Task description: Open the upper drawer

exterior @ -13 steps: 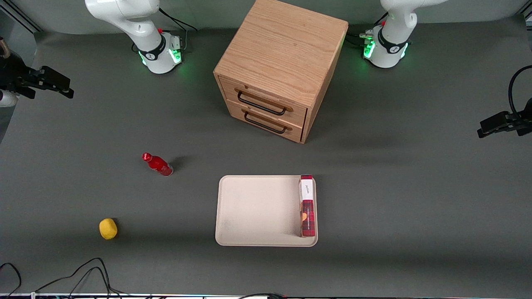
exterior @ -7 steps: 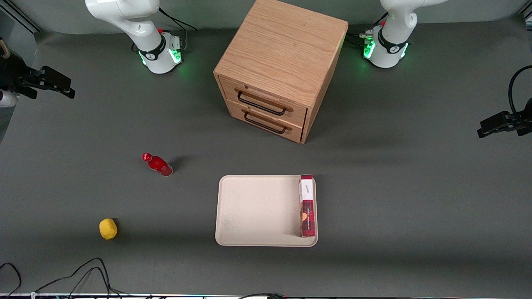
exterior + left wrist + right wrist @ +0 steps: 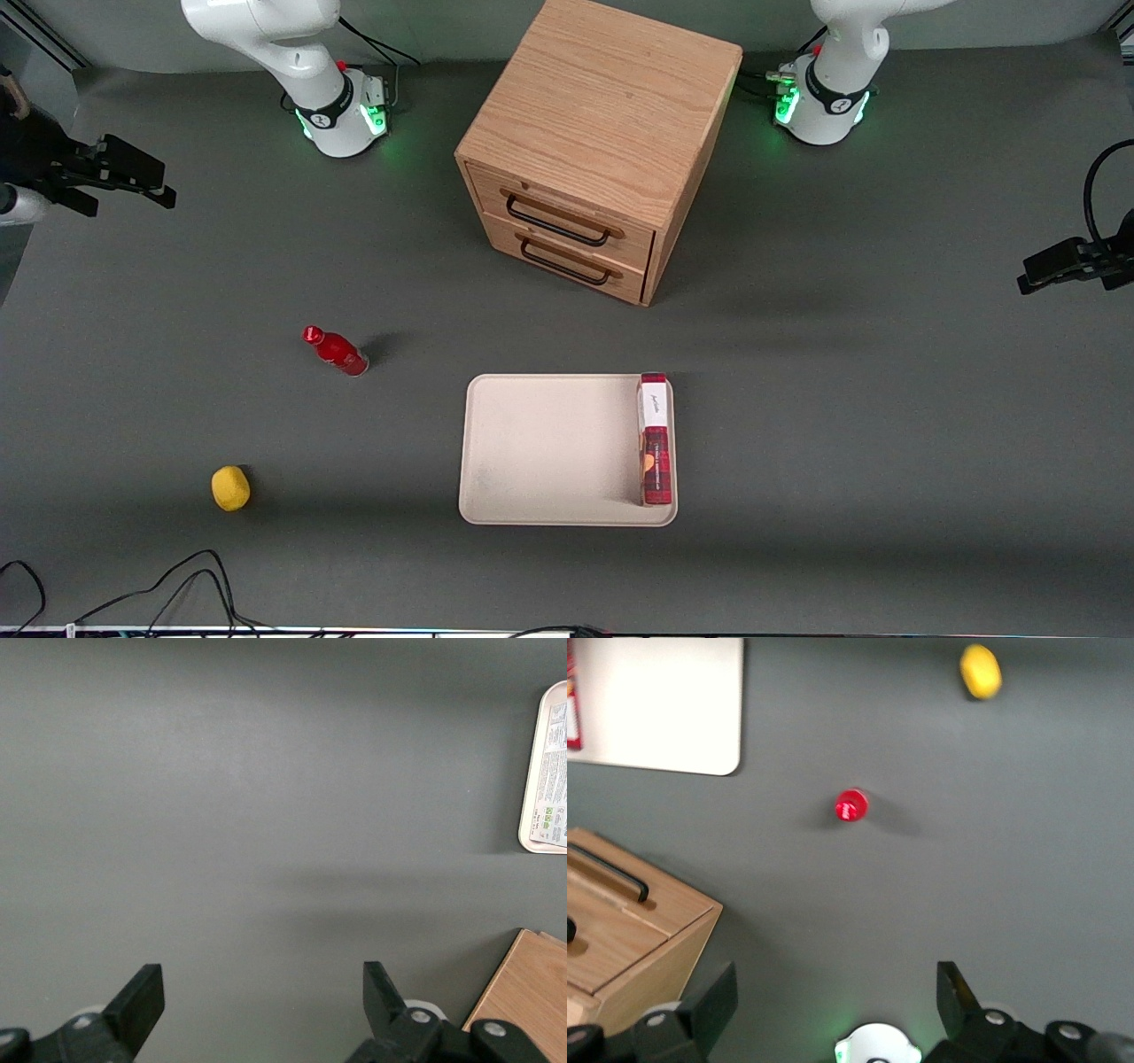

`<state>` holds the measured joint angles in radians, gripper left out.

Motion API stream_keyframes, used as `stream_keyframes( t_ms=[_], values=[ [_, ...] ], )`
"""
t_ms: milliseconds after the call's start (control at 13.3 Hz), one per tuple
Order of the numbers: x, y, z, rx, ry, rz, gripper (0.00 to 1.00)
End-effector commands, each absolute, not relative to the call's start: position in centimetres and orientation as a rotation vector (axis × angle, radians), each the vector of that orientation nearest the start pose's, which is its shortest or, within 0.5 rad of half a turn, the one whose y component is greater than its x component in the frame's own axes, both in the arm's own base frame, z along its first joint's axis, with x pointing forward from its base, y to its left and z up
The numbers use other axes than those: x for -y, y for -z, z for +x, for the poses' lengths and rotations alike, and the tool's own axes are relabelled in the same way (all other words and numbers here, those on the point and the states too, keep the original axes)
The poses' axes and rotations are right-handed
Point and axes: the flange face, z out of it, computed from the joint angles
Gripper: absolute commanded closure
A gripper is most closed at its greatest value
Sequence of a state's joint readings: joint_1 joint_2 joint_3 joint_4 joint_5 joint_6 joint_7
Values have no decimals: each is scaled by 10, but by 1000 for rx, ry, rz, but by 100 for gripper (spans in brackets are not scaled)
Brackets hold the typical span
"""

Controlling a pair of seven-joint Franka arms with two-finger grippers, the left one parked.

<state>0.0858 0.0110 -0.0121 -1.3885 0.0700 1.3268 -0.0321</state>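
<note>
The oak cabinet (image 3: 602, 115) stands between the two arm bases, its front turned toward the front camera. Its upper drawer (image 3: 567, 206) is shut flush, with a long black wire handle (image 3: 556, 221) across the front; the matching bottom drawer (image 3: 567, 257) sits below it. My gripper (image 3: 158, 183) hovers at the working arm's end of the table, well away from the cabinet, open and holding nothing. In the right wrist view the open gripper (image 3: 835, 992) hangs over bare mat, with a corner of the cabinet (image 3: 647, 930) and a black handle (image 3: 611, 873) in sight.
A beige tray (image 3: 549, 452) with a red box (image 3: 655, 443) standing along one rim lies nearer the front camera than the cabinet. A red bottle (image 3: 337, 351) and a yellow lemon (image 3: 230, 488) lie toward the working arm's end. Cables (image 3: 177, 585) trail along the front edge.
My gripper has drifted a little toward the middle of the table. The drawer and everything else have stayed put.
</note>
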Motion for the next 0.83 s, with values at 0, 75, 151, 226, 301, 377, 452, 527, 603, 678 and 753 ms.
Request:
stream_keyframes(
  t_ms=[0, 75, 151, 226, 301, 377, 452, 527, 603, 678, 753],
  values=[
    [-78, -686, 543, 463, -94, -2934, 0],
    [-88, -682, 547, 572, -92, -2840, 0],
    [-97, -675, 552, 636, -97, -2766, 0],
    [-107, -671, 556, 651, -101, -2706, 0],
    [-126, -659, 560, 677, -138, -2628, 0],
    [-146, -644, 562, 713, -206, -2574, 0],
    [-174, -630, 561, 772, -264, -2543, 0],
    [-196, -614, 562, 815, -314, -2518, 0],
    [-216, -599, 560, 854, -361, -2491, 0],
    [-234, -582, 562, 884, -405, -2462, 0],
    [-253, -567, 561, 927, -438, -2452, 0]
  ],
)
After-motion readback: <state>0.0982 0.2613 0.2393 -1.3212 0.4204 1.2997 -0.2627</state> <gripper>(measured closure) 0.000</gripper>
